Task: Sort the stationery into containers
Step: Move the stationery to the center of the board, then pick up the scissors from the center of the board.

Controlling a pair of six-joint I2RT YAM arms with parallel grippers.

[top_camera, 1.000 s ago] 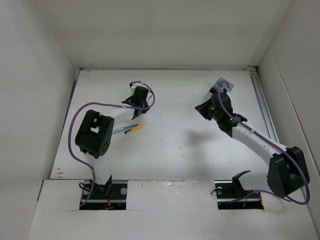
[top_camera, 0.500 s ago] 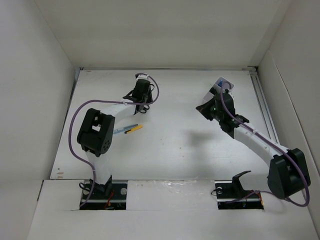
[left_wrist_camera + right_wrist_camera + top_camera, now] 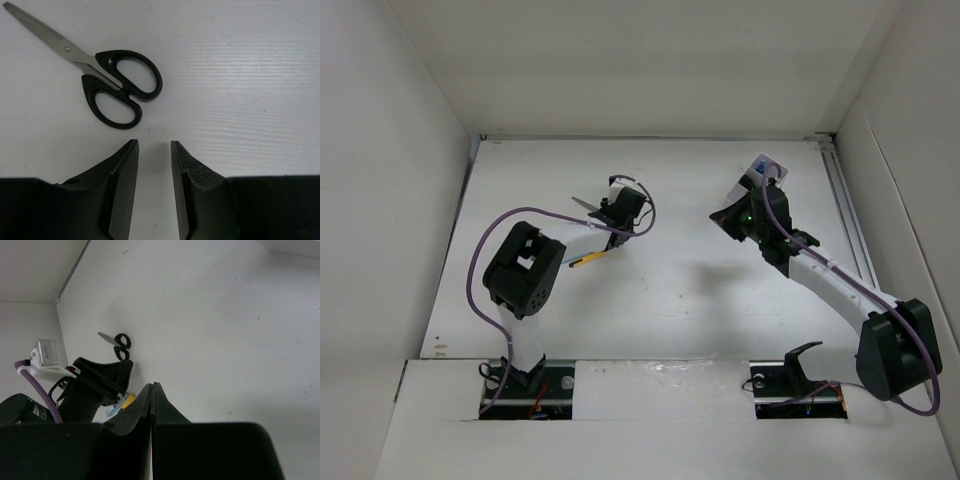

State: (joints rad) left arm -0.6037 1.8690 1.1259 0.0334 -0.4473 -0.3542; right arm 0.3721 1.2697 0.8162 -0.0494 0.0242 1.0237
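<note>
The black-handled scissors [image 3: 107, 80] lie flat on the white table, blades closed and pointing away to the left. My left gripper [image 3: 152, 145] hovers just short of the handles, open by a narrow gap with nothing between its fingers. From above, the scissors [image 3: 585, 203] show just left of the left gripper [image 3: 607, 213]. A yellow pen [image 3: 587, 258] lies nearer the arm base, with a light-blue pen [image 3: 114, 410] beside it, mostly hidden. My right gripper [image 3: 152, 385] is shut and empty, held above the table and facing the left arm. A white bin [image 3: 767, 167] sits behind the right arm.
White walls box the table on the left, back and right. A raised rail [image 3: 847, 215] runs along the right edge. The purple cable [image 3: 490, 225] loops over the left arm. Something blue shows inside the white bin.
The left gripper has opened slightly and swung right, and the scissors now show on the table beside it. The right arm has hardly moved.
</note>
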